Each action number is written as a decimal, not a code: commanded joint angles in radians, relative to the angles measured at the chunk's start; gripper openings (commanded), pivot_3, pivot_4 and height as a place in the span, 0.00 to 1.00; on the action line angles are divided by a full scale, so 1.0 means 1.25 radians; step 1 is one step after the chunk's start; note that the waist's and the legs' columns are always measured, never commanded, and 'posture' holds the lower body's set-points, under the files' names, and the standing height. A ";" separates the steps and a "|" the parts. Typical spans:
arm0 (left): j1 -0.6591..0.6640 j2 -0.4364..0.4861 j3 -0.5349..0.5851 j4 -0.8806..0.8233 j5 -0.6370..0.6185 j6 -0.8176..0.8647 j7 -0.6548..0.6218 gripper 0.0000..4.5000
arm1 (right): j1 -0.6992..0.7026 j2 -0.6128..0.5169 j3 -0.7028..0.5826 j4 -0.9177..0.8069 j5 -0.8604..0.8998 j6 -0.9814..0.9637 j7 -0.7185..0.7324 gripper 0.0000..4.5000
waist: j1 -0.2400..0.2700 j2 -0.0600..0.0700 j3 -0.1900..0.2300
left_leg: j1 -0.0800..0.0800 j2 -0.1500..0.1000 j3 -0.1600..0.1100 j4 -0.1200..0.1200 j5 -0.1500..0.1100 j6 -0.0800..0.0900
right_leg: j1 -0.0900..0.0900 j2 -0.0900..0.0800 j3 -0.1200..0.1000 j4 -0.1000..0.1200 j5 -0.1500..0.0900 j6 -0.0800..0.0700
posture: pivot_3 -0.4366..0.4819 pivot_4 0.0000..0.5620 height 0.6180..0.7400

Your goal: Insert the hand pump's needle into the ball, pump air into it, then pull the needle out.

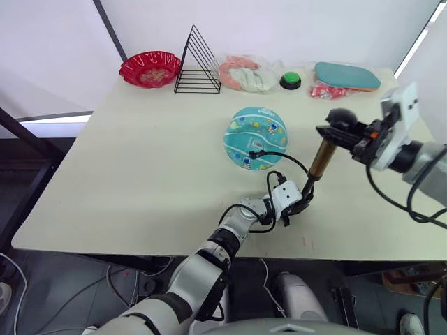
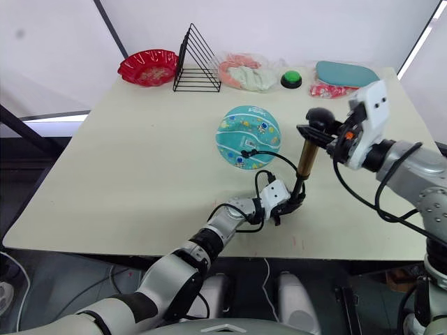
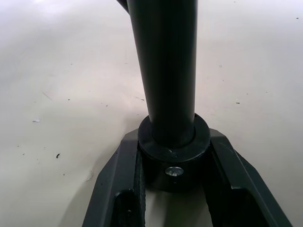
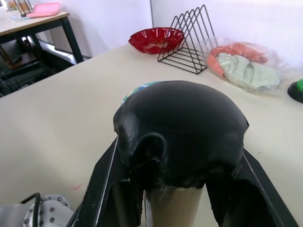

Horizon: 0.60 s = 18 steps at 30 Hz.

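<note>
- The hand pump [image 1: 322,155] is standing upright near the front of the table [image 1: 140,174], just right of the ball [image 1: 256,137], with its gold barrel leaning a touch.
- The left gripper [image 1: 302,203] is clamping its two fingers round the black base collar of the pump, pinning it down on the tabletop.
- The right gripper [image 1: 341,129] is wrapping narrowly round the black handle [image 1: 340,117] at the top, so both ends are being held.
- The thin black hose [image 1: 283,162] is arcing from the pump's foot over to the ball, and its fitting is sitting against the ball's near side; the needle itself is too small for me to make out, so I cannot say how deep it is in.
- To my eye this is the pumping stage.
- Risk: a crooked push on the handle could tip the barrel or twist it out of the lower grip.
- Risk: the ball is lying loose, so a tug on the hose could roll it and pull the fitting free.
- Room: the pump's foot is close to the front edge, leaving little slack that way.
- Room: the left half of the table is open, while a red bowl [image 1: 149,68], a wire rack [image 1: 197,64], a plastic bag [image 1: 244,74] and a green button [image 1: 290,80] are lining the back edge, close together.
</note>
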<state>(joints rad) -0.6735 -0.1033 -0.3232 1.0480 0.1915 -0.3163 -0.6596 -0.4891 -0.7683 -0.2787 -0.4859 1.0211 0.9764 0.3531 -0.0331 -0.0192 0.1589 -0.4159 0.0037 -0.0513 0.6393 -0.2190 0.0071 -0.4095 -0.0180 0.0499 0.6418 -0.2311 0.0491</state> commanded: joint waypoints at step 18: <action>0.028 0.030 -0.021 0.060 0.028 0.019 -0.008 0.24 | 0.287 0.222 0.323 0.301 -0.456 -0.457 0.119 0.26 | -0.021 -0.022 -0.019 | 0.020 0.006 0.012 -0.002 -0.005 0.006 | 0.011 0.003 0.013 -0.001 -0.002 -0.001 | 0.48 0.27 1.00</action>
<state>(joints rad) -0.6710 -0.0708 -0.3186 1.0806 0.1919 -0.3108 -0.6457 -0.1774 -0.4808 0.0760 -0.2155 0.5405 0.3685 0.5030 -0.0592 -0.0462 0.1355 -0.3903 0.0113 -0.0359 0.6367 -0.2252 0.0151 -0.3960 -0.0139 0.0677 0.6411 -0.2338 0.0479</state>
